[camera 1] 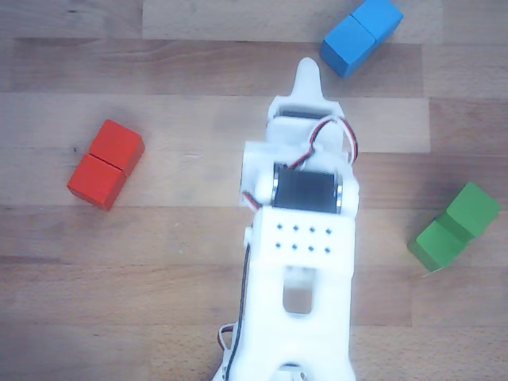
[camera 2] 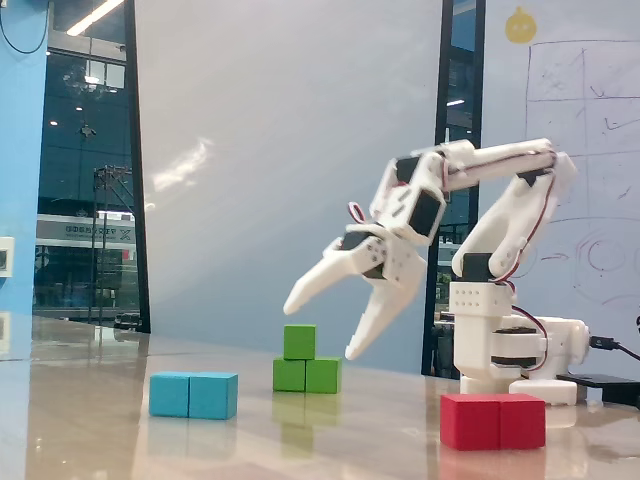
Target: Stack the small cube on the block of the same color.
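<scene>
The small green cube (camera 2: 299, 341) rests on the left half of the green oblong block (camera 2: 321, 375) in the fixed view. In the other view the cube (camera 1: 475, 208) sits on the far end of that block (camera 1: 431, 243) at the right. My gripper (camera 2: 321, 328) is open and empty. It hangs in the air in front of the green stack, apart from it. In the other view the gripper (camera 1: 308, 79) points away toward the top edge, over the middle of the table, well left of the green stack.
A blue oblong block (camera 1: 361, 36) lies at the top right and a red oblong block (camera 1: 105, 164) at the left of the wooden table. In the fixed view blue (camera 2: 194, 395) is left, red (camera 2: 493, 420) right, before the arm's base (camera 2: 500, 345).
</scene>
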Controlling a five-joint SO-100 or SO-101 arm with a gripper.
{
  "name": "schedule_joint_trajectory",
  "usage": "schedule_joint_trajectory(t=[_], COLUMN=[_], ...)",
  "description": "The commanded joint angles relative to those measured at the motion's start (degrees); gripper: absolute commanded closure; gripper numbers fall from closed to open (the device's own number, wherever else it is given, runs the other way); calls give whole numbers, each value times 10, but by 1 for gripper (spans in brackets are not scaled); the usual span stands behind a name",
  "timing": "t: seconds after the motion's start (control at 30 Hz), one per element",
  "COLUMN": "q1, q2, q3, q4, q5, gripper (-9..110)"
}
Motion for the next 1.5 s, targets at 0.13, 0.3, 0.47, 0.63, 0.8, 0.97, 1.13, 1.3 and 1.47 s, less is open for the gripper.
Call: schedule_joint_trajectory(t=[0.13, 0.3, 0.47, 0.63, 0.8, 0.97, 1.13, 1.3, 1.47], q1=[-5, -5, -3, -3, -4, -5, -5, -15, -18], q2=[223, 310, 418, 540, 631, 631, 631, 631, 631], q3=[128, 173, 201, 247, 255, 254, 254, 254, 254], q4=[-51, -15, 72, 166, 244, 259, 259, 259, 259], q5=[4, 6, 10, 10, 4, 2, 2, -8, -17], gripper=[66, 66, 66, 66, 66, 66, 68, 81, 94])
